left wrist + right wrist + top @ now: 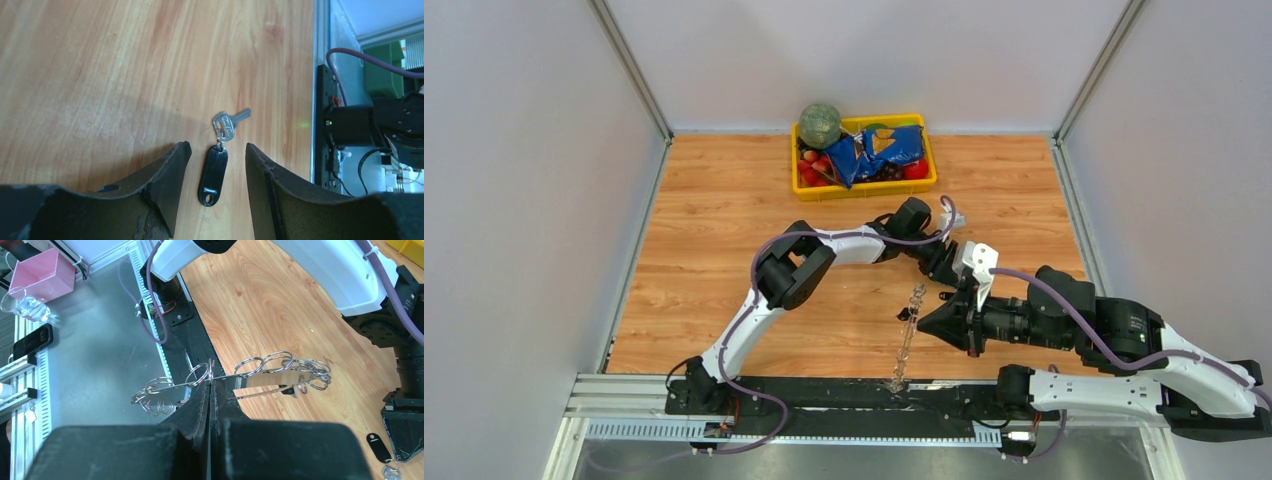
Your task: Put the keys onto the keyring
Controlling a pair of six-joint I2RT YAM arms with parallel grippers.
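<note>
Closest to me, at the near edge of the table (724,230), the right gripper (210,390) has its jaws pressed tight together on the keyring (260,377). It pinches the thin silver loop about midway along, so the fringe of small rings sticks out on both sides of the fingers. From above, the keyring's long line runs near to far, from just over the rail toward the middle of the table. It looks to be held up off the wood rather than lying on it.

Just beyond it, the left gripper (217,146) points nearly level over the boards with its jaws about half apart and nothing in them. The one key (214,172) I can see lies flat on the wood directly under that gap. Its black head sits between the two fingers (167,185) and its silver blade pokes out past the tips, bent a little to one side. The key lies roughly along the fingers, so I'd judge that closing them would pinch the black head across its narrow width. The left arm is plainly the nearer one to the key, and the right has its grip taken up. The keyring hangs just beside, on the near side of the left gripper.

At the far edge sits a yellow tray (864,190) of odds and ends, well apart from all this.
</note>
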